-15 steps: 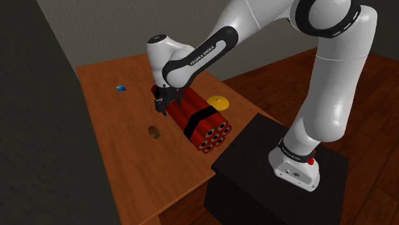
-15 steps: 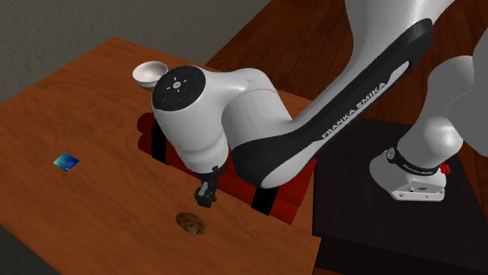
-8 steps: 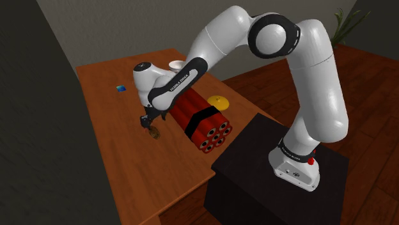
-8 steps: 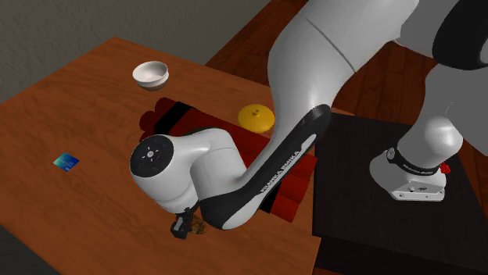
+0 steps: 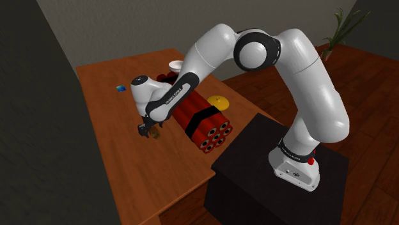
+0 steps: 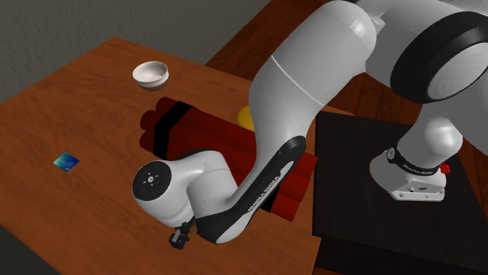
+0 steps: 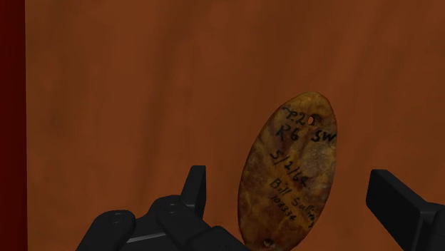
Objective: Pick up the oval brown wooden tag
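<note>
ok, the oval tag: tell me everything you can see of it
The tag is a flat oval, mottled brown with yellowish patches, dark handwriting across its face and a small hole near each end. It lies flat on the orange-brown wooden table, between the open black fingers, which do not touch it.

High exterior views sharing the table point(image 5: 114, 148)

The oval tag point(image 7: 289, 171) bears handwritten "R6 SW".
</note>
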{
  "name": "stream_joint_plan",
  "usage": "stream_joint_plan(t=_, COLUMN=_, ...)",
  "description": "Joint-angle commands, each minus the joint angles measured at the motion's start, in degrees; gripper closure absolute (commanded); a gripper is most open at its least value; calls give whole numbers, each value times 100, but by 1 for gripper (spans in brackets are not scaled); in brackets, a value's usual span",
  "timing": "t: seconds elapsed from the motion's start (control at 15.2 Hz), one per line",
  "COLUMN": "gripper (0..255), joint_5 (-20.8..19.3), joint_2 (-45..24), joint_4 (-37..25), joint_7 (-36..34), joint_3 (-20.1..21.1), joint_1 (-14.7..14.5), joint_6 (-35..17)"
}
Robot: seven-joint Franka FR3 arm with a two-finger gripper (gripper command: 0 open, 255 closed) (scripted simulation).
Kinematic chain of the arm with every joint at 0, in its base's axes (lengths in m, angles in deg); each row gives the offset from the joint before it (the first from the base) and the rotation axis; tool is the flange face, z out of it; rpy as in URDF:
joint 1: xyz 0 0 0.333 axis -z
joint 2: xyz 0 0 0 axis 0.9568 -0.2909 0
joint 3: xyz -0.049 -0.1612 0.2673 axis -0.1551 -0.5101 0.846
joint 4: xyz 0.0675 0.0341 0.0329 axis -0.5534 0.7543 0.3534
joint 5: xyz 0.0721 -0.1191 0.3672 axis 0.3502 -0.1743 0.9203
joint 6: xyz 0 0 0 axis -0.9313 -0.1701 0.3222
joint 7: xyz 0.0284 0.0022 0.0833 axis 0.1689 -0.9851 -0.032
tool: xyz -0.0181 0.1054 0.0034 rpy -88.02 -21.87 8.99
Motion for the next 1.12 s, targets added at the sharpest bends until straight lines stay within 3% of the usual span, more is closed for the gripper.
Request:
stream_joint_plan(t=0.0, gripper=0, joint_5=-19, joint_2=-81, joint_4=-21, joint_7=-19, joint_3=-19, joint_1=-17, joint_6=-63)
stream_joint_plan(t=0.13, gripper=0, joint_5=-19, joint_2=-82, joint_4=-22, joint_7=-19, joint_3=-19, joint_1=-17, joint_6=-62)
stream_joint_plan(t=0.2, gripper=255, joint_5=-18, joint_2=-82, joint_4=-27, joint_7=-17, joint_3=-18, joint_1=-17, joint_6=-58)
stream_joint_plan(t=1.06, gripper=255, joint_5=33, joint_2=158, joint_4=56, joint_7=19, joint_3=35, joint_1=21, joint_6=101)
